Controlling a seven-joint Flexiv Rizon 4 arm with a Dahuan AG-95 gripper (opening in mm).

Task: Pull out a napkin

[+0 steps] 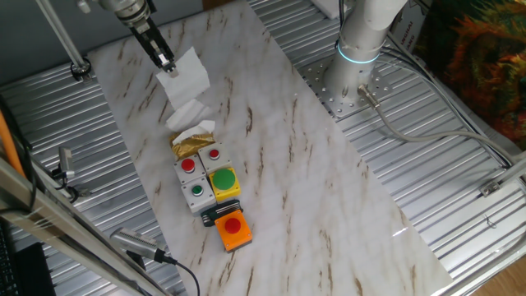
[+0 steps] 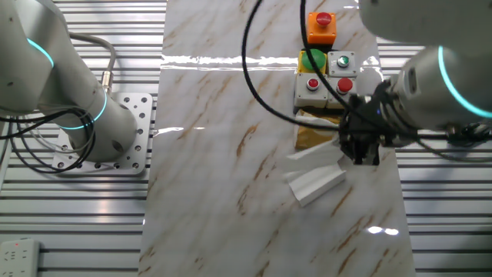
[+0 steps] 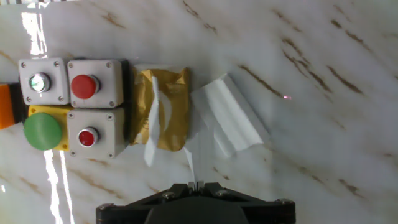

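Observation:
My gripper (image 1: 168,66) is shut on a corner of the white napkin (image 1: 189,78) and holds it up above the marble top, beyond the gold packet (image 1: 194,145). In the hand view the thin sheet runs from my shut gripper (image 3: 198,185) up to the creased, floppy napkin (image 3: 229,118) right of the gold packet (image 3: 171,106). A second white strip (image 3: 152,127) sticks out of the packet's slot. In the other fixed view the gripper (image 2: 361,154) holds the napkin (image 2: 317,183) beside the packet (image 2: 311,135). I cannot tell whether the napkin's lower end still touches the packet.
A grey button box (image 1: 197,177) with red and green buttons sits against the packet, with a yellow box and green button (image 1: 223,181) and an orange box with a red button (image 1: 233,230) beyond. The arm's base (image 1: 362,49) stands on the ribbed metal table. A cable (image 2: 254,69) crosses the marble.

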